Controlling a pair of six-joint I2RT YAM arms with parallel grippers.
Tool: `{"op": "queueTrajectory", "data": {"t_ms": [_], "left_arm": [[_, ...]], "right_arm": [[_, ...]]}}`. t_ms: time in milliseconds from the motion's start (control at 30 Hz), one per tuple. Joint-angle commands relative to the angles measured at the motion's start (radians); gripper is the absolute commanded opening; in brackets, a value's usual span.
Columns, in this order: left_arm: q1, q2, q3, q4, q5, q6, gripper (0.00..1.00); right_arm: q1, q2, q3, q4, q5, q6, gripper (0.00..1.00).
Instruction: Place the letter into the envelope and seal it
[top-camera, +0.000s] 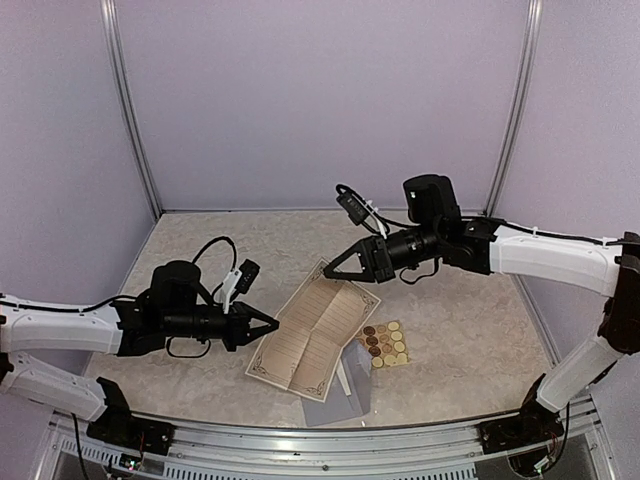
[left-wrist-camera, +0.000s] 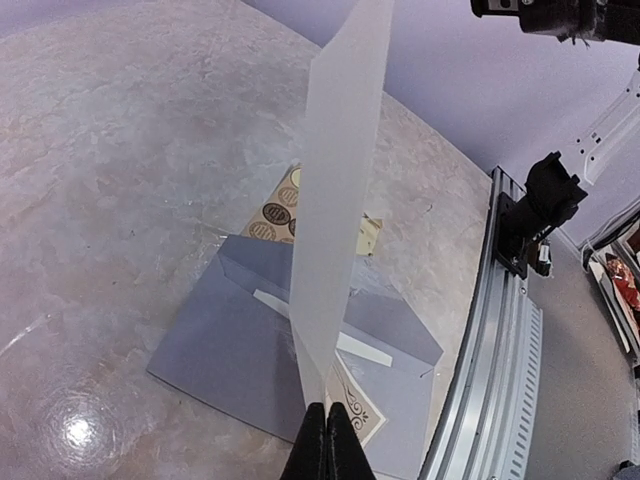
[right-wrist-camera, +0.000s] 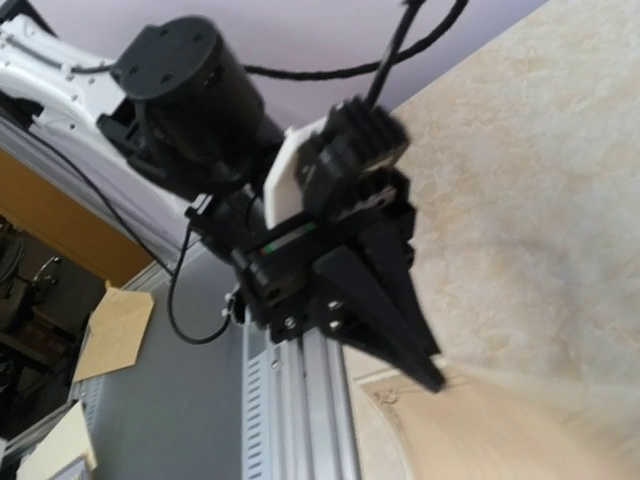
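The letter (top-camera: 315, 335) is not yet inside the envelope (left-wrist-camera: 230, 350), which lies flat on the table (top-camera: 460, 320) beneath it, near the front edge, with its flap open. Insertion and sealing both remain, so the task looks less than halfway. The left gripper (left-wrist-camera: 328, 440) is clamped shut on the letter's near-left edge, its arm reaching low and level from the left. The right gripper (top-camera: 330, 268), arm stretched in from the right, has its jaws together at the far corner, apparently pinching it. A sticker sheet (top-camera: 385, 343) lies just right of the letter.
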Motion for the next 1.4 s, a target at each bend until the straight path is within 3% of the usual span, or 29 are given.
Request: {"op": "queueTrajectory", "data": {"t_ms": [0, 233, 267, 400, 500, 733, 933, 1200, 1367], "left_arm": [[-0.006, -0.025, -0.014, 0.071, -0.003, -0.028, 0.0], [-0.007, -0.052, 0.0, 0.046, -0.009, -0.021, 0.0], [-0.006, -0.061, 0.004, 0.034, -0.014, -0.016, 0.0], [-0.006, -0.105, 0.03, -0.023, -0.019, 0.004, 0.0], [-0.008, -0.136, 0.055, -0.068, -0.018, 0.02, 0.0], [-0.017, -0.18, 0.083, -0.129, -0.024, 0.037, 0.0], [-0.023, -0.193, 0.092, -0.128, -0.025, 0.033, 0.0], [-0.025, -0.184, 0.12, -0.103, 0.021, 0.023, 0.0], [-0.025, -0.169, 0.158, -0.113, 0.072, 0.021, 0.0]], "right_arm": [[0.058, 0.008, -0.031, 0.026, -0.026, 0.019, 0.0], [0.103, -0.013, -0.052, 0.081, 0.005, 0.048, 0.0], [0.101, -0.035, -0.047, 0.071, 0.03, 0.04, 0.04], [0.078, -0.132, -0.019, 0.019, 0.117, -0.012, 0.44], [0.032, -0.201, -0.018, -0.007, 0.188, -0.034, 0.59], [-0.121, -0.233, -0.044, -0.036, 0.316, 0.007, 0.64], [-0.133, -0.134, -0.028, -0.092, 0.319, -0.054, 0.68], [-0.005, -0.081, -0.09, -0.112, 0.263, -0.218, 0.83], [0.08, -0.039, -0.101, -0.125, 0.175, -0.268, 0.86]]}}
